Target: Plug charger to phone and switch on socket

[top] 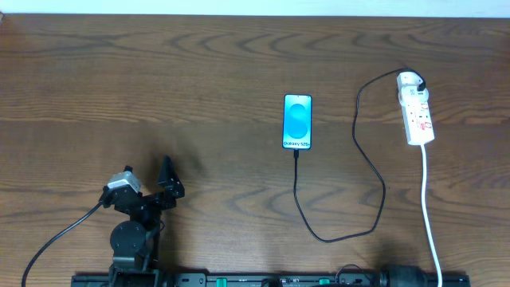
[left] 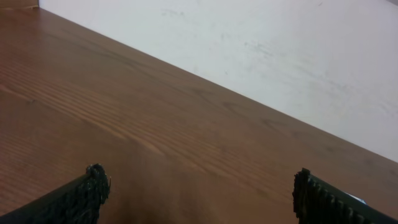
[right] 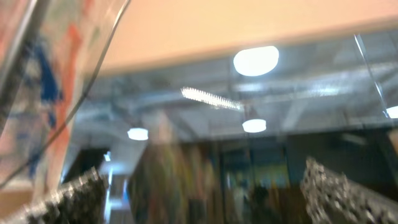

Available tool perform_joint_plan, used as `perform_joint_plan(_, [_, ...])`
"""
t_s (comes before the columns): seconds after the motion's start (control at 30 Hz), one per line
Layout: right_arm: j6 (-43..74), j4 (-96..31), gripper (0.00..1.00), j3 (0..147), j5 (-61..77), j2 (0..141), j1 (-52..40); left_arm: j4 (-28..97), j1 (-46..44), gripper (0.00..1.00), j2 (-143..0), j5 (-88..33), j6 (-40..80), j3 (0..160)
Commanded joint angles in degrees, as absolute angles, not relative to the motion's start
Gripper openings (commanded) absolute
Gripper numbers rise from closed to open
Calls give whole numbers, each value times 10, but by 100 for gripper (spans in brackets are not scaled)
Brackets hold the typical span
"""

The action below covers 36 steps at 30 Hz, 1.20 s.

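Observation:
The phone (top: 297, 121) lies flat at mid-table with its blue screen lit and its white band at the near end. The charger cable (top: 374, 171) runs from the phone's near edge, loops toward me and curves back to a black plug (top: 417, 80) seated in the far end of the white socket (top: 419, 118). My left gripper (top: 169, 180) is open and empty at the near left, far from all of them; in the left wrist view (left: 202, 193) it shows bare wood and the pale wall. My right gripper (right: 205, 193) is open, empty and pointing up at a ceiling.
The socket's white cord (top: 430, 215) runs toward the near edge at the right. A dark part of the right arm (top: 402, 276) sits at the near edge by a black rail (top: 263, 280). A pale wall (left: 280, 56) rises behind the table.

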<state>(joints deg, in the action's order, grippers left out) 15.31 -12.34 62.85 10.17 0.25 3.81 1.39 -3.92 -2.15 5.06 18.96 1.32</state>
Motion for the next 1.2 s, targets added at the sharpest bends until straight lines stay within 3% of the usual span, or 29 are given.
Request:
perform_joint_plan(0.0, [150,-80,99,548,-24,4,32,36,-42,96,-21,60,176,2])
perform_joint_plan(0.17, [163,-135,99,473,-48,4,32,36,-42,96,-21,60,176,2])
perform_joint_plan(0.43, [311,-131,99,291,-48,4,32,36,-42,96,-21,60,176,2])
perform_joint_plan(0.6, [360,-37,99,176,-43,4,32,36,-42,96,-21,60,176,2])
perform_joint_plan(0.83, [360,189,99,1,-25,4,32,36,-42,96,-21,60,176,2])
perform_joint_plan(1.0, [357,161,99,3,-32,5,33,36,-42,96,-21,60,176,2])
perform_joint_plan(1.17, [357,55,99,3,-35,5,33,36,-42,96,-21,60,176,2])
